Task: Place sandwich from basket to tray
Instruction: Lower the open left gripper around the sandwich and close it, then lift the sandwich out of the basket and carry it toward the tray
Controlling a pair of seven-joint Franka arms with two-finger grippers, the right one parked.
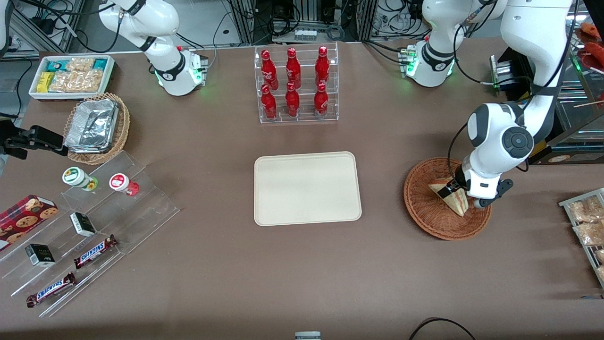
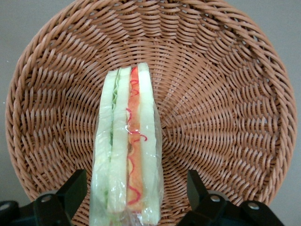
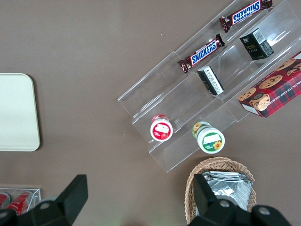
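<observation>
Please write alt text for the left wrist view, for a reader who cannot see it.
A wrapped sandwich with green and red filling stands on edge in the reddish-brown wicker basket. The left arm's gripper is open, with one black finger on each side, not touching the sandwich.

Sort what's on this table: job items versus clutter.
Job:
sandwich, in the basket
tray
tool, open, fingers astride the sandwich

Clutter:
red bottles
Snickers bars
foil containers
cookie box
</observation>
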